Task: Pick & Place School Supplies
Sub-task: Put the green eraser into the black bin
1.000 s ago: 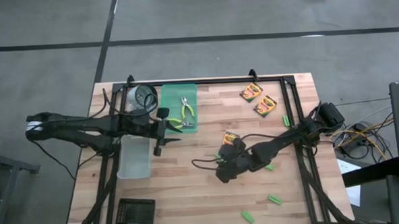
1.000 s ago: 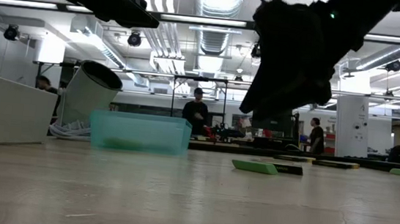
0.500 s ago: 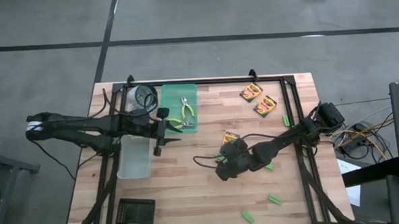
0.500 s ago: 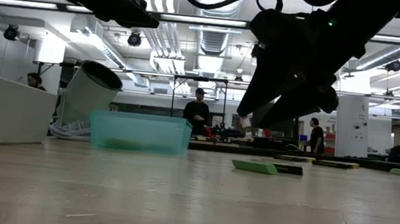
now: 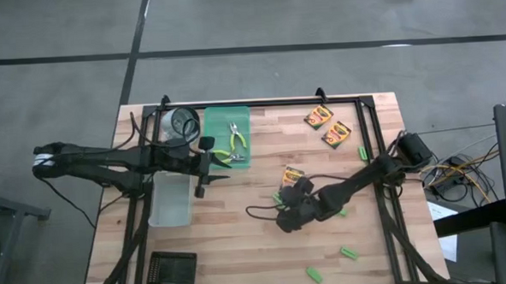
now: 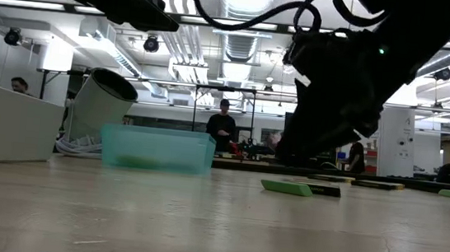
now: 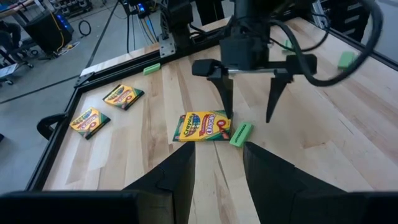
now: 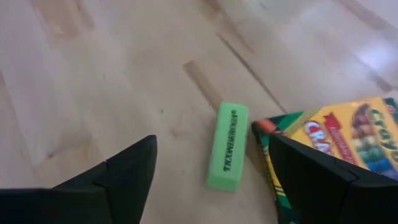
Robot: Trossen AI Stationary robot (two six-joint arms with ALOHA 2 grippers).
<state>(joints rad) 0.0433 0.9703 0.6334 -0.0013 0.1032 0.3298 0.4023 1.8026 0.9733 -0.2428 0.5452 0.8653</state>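
Right pincer (image 7: pixel 249 93): spread wide, gripping nothing, poised just above the small bright green block (image 8: pixel 227 147) (printed lettering along its side).
Green block: flat on the wooden bench (image 5: pixel 240 237), just beside the yellow-orange crayon box (image 7: pixel 204 126).
Crayon box: flat on the bench, well apart from the teal flat tray (image 5: pixel 226 136).
Other two crayon boxes (image 5: pixel 328 126): near the bench's far edge, beyond that crayon box.
Pliers with yellow-green handles (image 5: pixel 234 143): inside the teal tray.
Left pincer (image 5: pixel 204 168): beside the tray; its fingers are partly open.
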